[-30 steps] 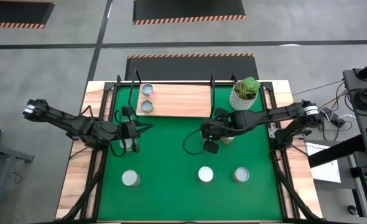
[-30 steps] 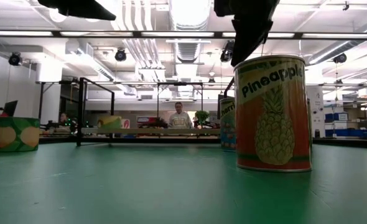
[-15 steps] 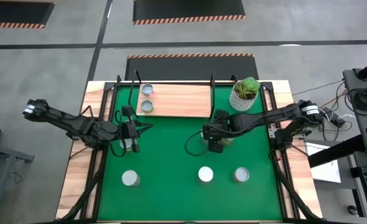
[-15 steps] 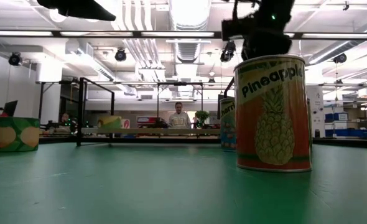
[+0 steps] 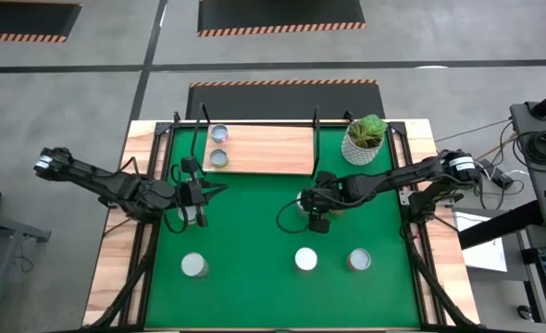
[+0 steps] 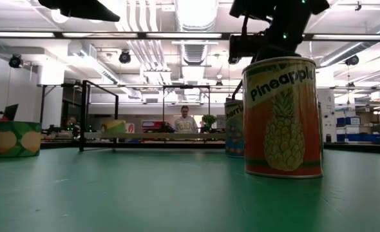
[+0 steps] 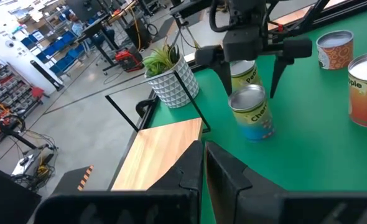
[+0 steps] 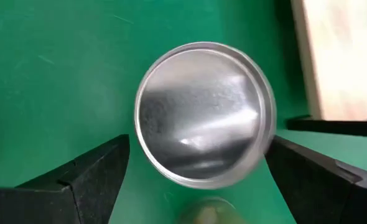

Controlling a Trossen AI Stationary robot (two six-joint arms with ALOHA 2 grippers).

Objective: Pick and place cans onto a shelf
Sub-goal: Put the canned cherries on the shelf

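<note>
My right gripper (image 5: 317,220) hangs open near the middle of the green mat (image 5: 245,231), pointing down. Its fingers (image 8: 96,177) stand apart on either side of a can's silver top (image 8: 205,124) without touching it. In the left wrist view two cans stand close together under it, one with a blue label (image 7: 253,117) and one behind it (image 7: 246,71). Two cans (image 5: 218,146) stand on the shelf (image 5: 264,151). Three more cans (image 5: 193,265) (image 5: 306,260) (image 5: 359,260) stand on their bases near the mat's front. My left gripper (image 5: 204,191) waits shut at the mat's left with nothing in it.
A white pot with a green plant (image 5: 365,139) stands at the shelf's right end, close behind my right arm. The shelf's thin black uprights (image 5: 316,129) rise at its ends. A pineapple can (image 6: 283,116) fills the low view's right. A person (image 6: 186,120) stands far behind the table.
My right gripper has opened wide and is still moving, pointing down, over the cans in the middle of the mat.
</note>
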